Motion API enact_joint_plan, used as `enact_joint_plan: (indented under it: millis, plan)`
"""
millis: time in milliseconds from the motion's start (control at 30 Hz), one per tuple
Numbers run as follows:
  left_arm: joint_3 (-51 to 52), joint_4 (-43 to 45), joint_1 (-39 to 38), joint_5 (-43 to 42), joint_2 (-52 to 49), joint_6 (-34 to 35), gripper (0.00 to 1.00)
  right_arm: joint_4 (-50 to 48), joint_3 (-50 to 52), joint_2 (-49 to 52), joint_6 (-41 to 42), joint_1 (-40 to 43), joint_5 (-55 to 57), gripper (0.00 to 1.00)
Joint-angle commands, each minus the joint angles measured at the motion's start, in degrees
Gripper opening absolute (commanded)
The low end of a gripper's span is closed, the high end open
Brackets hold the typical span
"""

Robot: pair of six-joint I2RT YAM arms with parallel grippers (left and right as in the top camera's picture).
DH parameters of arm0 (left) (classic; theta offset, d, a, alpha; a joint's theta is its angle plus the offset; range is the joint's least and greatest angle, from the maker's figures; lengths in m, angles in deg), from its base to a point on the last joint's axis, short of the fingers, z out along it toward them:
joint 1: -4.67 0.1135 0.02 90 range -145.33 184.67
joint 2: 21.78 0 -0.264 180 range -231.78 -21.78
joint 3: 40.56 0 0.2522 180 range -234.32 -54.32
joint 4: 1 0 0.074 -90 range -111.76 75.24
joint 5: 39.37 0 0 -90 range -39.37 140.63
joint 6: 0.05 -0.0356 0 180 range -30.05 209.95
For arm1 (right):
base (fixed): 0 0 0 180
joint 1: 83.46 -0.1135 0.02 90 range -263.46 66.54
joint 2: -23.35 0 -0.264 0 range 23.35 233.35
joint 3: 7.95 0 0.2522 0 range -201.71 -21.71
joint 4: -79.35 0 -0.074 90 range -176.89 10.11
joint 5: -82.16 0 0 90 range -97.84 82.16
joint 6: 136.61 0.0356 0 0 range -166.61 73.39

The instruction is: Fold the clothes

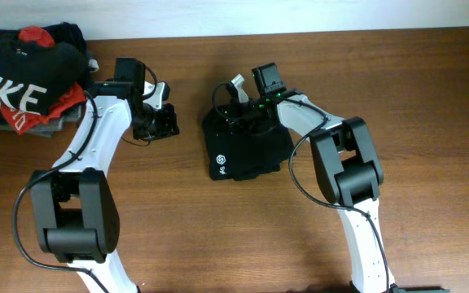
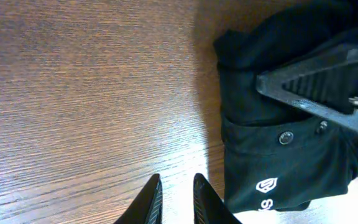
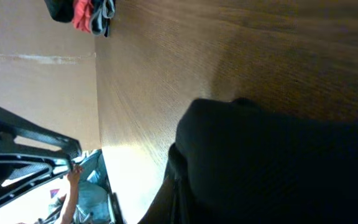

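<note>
The clothes, a black T-shirt (image 1: 251,145) with a small white logo (image 1: 221,163), lie folded into a compact square at the table's middle. In the left wrist view the T-shirt (image 2: 278,149) sits to the right of my fingers. My left gripper (image 1: 161,122) (image 2: 178,186) hovers over bare wood left of the shirt, slightly open with nothing between its fingers. My right gripper (image 1: 234,112) (image 3: 178,199) is shut and lies on the shirt's far left part. One of its fingers (image 2: 316,87) rests across the fabric. Whether it pinches any cloth is hidden.
A pile of other garments (image 1: 27,81) (image 3: 82,12), with a black NIKE shirt on top and red and grey pieces, sits at the far left corner. The brown wooden table (image 1: 397,73) stretches right of the shirt.
</note>
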Motion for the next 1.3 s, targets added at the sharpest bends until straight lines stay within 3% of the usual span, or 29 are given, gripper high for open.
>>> enact_joint_plan:
  millis: [0,200,400,500,700,933,1267]
  plan:
    - [-0.5,-0.1,0.1,0.9,0.8,0.3,0.18,2.3,-3.7,-7.1,-0.3,0.2,-0.2,0.04]
    - [-0.5,-0.1,0.1,1.1,0.8,0.3,0.19,9.3,-4.5,-13.1,-2.1,0.2,-0.6,0.04]
    - [-0.5,-0.2,0.1,1.3,0.8,0.3,0.24,22.0,-2.9,-12.2,-9.7,-0.3,-0.5,0.04]
    - [-0.5,-0.2,0.1,1.3,0.8,0.3,0.24,22.5,0.5,-12.2,-10.1,-0.6,-0.1,0.04]
    - [-0.5,-0.2,0.1,1.3,0.8,0.3,0.24,14.3,12.0,-11.5,-8.9,-1.0,-1.0,0.04]
    - [-0.5,-0.4,0.1,1.3,0.8,0.3,0.25,0.3,23.8,-10.8,-1.1,-1.0,-2.6,0.04]
    - [-0.5,-0.7,0.1,1.3,0.8,0.3,0.25,0.1,17.6,-18.6,-0.7,-0.9,-3.1,0.04]
